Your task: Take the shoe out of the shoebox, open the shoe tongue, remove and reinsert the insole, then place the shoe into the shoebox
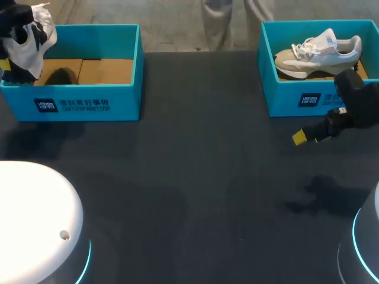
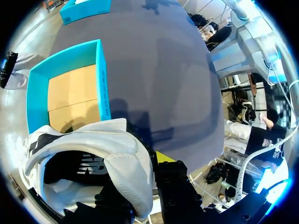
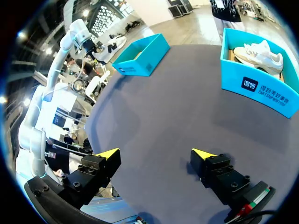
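Dark grey tabletop (image 1: 195, 177) carries an open teal cardboard shoebox (image 1: 89, 103). Above its left end hangs the white mesh sneaker with black lining (image 1: 32, 35), lifted out and pinched at its collar wall by the left gripper (image 2: 140, 186). Light and soft-walled, it will likely sag from that thin edge, so the stiffer heel or sole rim looks a surer hold, while the right gripper (image 3: 155, 156) hovers over bare table, fingers spread wide and holding nothing.
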Action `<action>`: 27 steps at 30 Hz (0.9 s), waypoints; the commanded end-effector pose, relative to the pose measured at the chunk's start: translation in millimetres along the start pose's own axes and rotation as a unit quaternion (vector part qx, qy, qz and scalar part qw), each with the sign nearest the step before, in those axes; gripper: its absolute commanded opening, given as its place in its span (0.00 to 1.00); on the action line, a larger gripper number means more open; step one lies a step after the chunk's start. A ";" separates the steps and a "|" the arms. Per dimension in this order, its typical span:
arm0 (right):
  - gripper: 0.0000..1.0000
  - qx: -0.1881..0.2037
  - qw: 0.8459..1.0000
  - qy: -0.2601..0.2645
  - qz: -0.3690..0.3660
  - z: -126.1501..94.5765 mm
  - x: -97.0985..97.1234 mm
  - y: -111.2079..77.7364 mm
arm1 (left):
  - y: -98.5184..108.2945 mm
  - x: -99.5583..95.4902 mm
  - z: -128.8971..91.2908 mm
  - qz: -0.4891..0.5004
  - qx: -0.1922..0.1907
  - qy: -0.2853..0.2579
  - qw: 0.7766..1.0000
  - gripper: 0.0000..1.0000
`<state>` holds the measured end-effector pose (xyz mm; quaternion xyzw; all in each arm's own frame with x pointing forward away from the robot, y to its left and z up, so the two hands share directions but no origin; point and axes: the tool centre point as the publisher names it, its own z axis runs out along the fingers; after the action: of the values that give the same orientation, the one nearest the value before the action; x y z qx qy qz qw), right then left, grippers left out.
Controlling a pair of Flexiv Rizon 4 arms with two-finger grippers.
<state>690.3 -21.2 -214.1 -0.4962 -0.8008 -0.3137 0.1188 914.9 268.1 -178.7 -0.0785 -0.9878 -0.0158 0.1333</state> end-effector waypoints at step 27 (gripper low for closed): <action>1.00 0.001 1.000 -0.001 0.001 0.7 0.2 0.0 | 56.7 -31.1 -18.3 0.266 -0.095 0.001 0.959 0.00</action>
<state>690.3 -21.2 -214.1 -0.4962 -0.8008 -0.3138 0.1188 953.3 314.7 -172.0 -0.3002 -0.9437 -0.0708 0.1192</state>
